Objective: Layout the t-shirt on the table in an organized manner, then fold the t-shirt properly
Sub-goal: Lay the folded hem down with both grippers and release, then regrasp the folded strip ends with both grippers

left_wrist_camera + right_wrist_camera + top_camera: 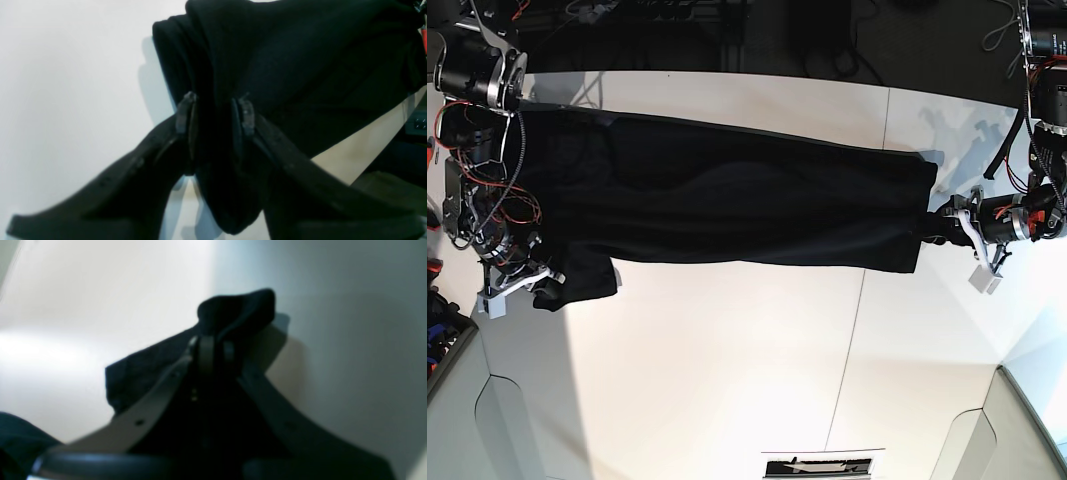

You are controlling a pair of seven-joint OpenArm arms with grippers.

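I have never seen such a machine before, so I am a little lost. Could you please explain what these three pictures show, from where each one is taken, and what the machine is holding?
It is a robot with two arms, each ending in a claw. The base picture looks at the white table, where one black t-shirt lies stretched between the arms. The other two pictures come from small cameras on the wrists, looking along each claw. In the left wrist picture, the left claw is partly open over the shirt's cloth. In the right wrist picture, the right claw is closed on a bunch of the shirt. In the base picture the left claw is at the right side and the right claw at the left side.
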